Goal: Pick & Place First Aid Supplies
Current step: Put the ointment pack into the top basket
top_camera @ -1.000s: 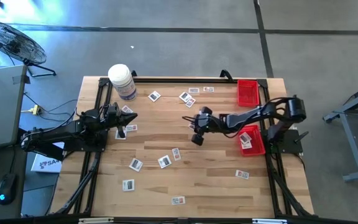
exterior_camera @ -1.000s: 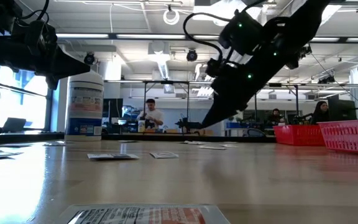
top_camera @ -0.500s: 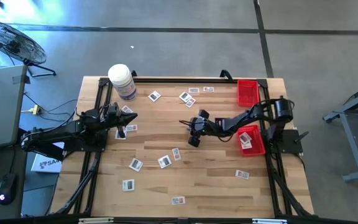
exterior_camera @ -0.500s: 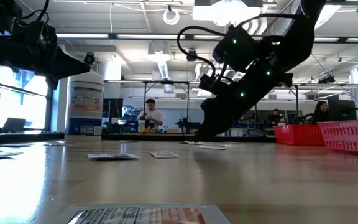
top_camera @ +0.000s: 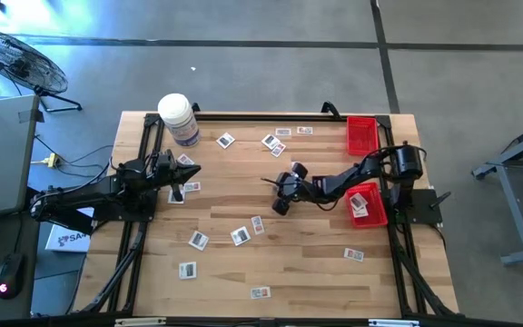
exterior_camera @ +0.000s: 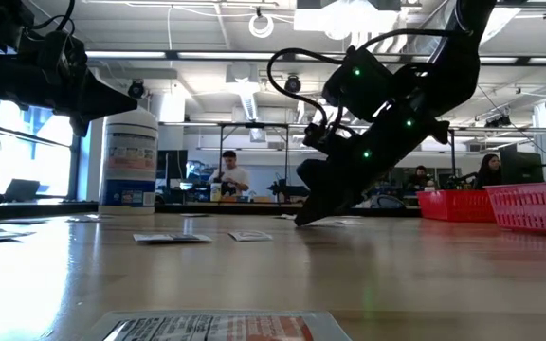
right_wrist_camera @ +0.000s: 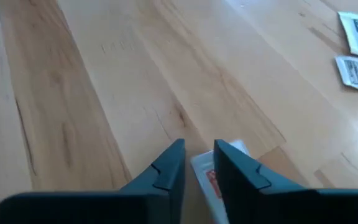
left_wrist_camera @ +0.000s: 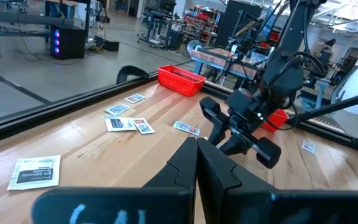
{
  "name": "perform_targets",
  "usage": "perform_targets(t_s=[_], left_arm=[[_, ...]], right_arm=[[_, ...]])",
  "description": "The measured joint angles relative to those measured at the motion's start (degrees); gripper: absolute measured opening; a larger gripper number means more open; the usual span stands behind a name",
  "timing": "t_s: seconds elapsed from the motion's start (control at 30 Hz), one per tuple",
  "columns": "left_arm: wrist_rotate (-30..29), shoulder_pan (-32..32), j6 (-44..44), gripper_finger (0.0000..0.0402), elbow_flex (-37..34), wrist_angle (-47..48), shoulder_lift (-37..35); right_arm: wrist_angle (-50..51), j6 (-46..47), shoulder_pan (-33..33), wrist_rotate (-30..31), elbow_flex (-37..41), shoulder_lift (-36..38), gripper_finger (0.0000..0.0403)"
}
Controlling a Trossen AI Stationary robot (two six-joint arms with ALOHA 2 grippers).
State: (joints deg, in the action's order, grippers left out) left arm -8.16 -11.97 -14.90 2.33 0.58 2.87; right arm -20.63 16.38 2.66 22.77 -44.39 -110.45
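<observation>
The first aid supplies are small flat white packets with dark and reddish print, scattered flat on the wooden table [top_camera: 316,272], e.g. [top_camera: 226,140], [top_camera: 240,236], [top_camera: 353,254]. My right gripper [top_camera: 271,181] slants down onto the table's middle. In the right wrist view its fingers [right_wrist_camera: 199,149] stand a narrow gap apart, with one packet [right_wrist_camera: 207,177] showing in that gap. My left gripper [top_camera: 193,170] is shut and held level above the table's left side, with nothing in it [left_wrist_camera: 196,155]. My right gripper comes down slanting from the table's right, its fingertips [exterior_camera: 301,220] at the tabletop. A packet's printed face [right_wrist_camera: 211,180] shows in the gap and a white corner [right_wrist_camera: 238,148] past one finger. The packet lies on the wood. Whether the fingers pinch it, I cannot tell.
A big white jar [top_camera: 179,118] stands at the far left. Two red bins sit along the right edge, one far [top_camera: 361,134] and one nearer [top_camera: 375,216] with packets in it. People and benches show in the room beyond the table.
My right gripper has sunk from above the table to the tabletop, shifting a little toward the table's left edge and tipping more steeply downward. The packets lie where they were.
</observation>
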Motion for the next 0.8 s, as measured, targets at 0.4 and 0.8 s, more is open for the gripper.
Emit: perform_targets(t_s=[0.4, 0.8], left_arm=[[0.02, -0.01, 0.0, 0.0001, -0.01, 0.0, 0.0], [0.01, -0.01, 0.01, 0.0001, -0.01, 0.0, 0.0]], right_arm=[[1.68, 0.15, -0.01, -4.5, 0.47, 4.57, 0.0003], [8.06, -2.82, -1.83, 2.43, 0.32, 13.74, 0.0001]])
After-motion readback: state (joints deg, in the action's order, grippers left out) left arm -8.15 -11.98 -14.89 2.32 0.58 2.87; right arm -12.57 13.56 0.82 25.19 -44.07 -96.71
